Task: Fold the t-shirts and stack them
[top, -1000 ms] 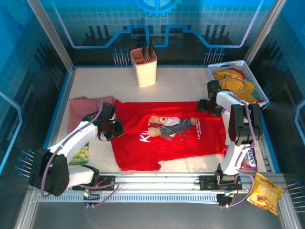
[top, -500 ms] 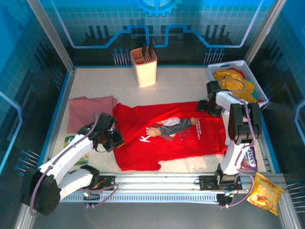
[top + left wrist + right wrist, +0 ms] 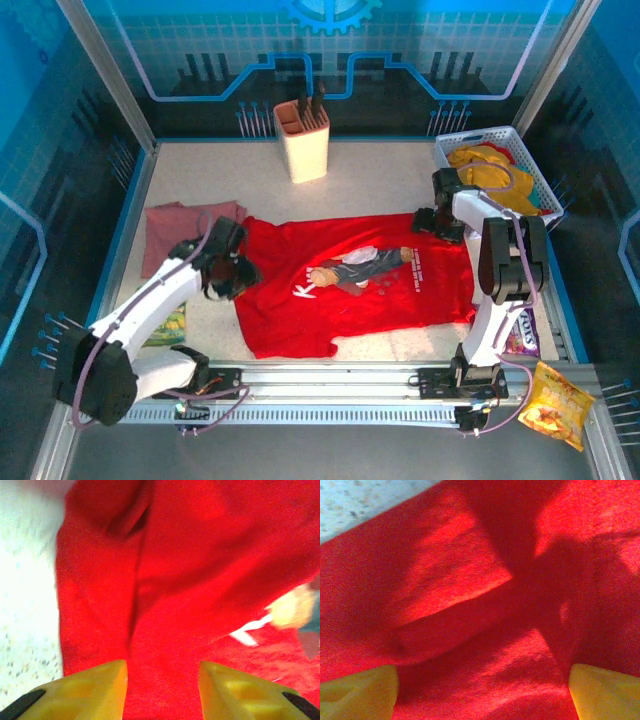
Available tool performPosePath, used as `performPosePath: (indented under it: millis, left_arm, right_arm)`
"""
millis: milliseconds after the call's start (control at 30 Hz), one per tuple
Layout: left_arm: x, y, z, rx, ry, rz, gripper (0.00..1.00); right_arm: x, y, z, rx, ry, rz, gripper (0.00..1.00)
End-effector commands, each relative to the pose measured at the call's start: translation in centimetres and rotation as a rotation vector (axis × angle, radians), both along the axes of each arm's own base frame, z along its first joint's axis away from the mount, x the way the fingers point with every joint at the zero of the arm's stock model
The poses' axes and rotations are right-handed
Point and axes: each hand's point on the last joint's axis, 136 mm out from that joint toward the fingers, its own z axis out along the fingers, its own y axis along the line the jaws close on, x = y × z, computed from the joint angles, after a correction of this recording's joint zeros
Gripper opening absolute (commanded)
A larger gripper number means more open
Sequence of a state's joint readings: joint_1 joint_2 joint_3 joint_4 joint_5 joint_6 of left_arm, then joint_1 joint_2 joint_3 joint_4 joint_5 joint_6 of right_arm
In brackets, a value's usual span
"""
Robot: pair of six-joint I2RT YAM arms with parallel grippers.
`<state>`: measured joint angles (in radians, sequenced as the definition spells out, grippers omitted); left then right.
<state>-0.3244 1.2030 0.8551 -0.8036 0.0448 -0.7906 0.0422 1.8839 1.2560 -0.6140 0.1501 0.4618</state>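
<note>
A bright red t-shirt [image 3: 350, 295] with a dark-and-white chest graphic lies spread flat mid-table. My left gripper [image 3: 236, 273] hovers at its left edge; in the left wrist view the left gripper [image 3: 162, 682] is open, its yellow fingers [image 3: 92, 690] apart over red cloth [image 3: 190, 580]. My right gripper [image 3: 426, 222] sits at the shirt's far right corner; the right gripper [image 3: 482, 695] is wide open above folded red cloth [image 3: 470, 580]. A dusty pink t-shirt [image 3: 180, 228] lies far left. Yellow t-shirts [image 3: 495, 172] fill a white basket [image 3: 535, 175].
A beige holder with dark utensils [image 3: 302, 135] stands at the back centre. Snack packets lie about: green [image 3: 170, 322] under the left arm, purple [image 3: 520, 335] by the right arm's base, orange [image 3: 555, 400] off the front right rail.
The left gripper swung toward the near edge along the shirt's left side, then came back up and away. The right arm has stayed put.
</note>
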Motion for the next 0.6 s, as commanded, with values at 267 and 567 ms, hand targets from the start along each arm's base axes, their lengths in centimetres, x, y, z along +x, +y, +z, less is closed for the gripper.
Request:
performPosePath:
  millis: [267, 567]
  left_arm:
    - [11.3, -3.0, -2.4, 0.063, 0.02, -0.168, 0.4]
    - [15.3, -3.8, -8.4, 0.042, 0.157, -0.187, 0.37]
  right_arm:
    - [1.2, 3.2, -0.1, 0.042, 0.027, 0.075, 0.89]
    - [2.6, 3.0, -1.3, 0.044, 0.084, 0.065, 0.84]
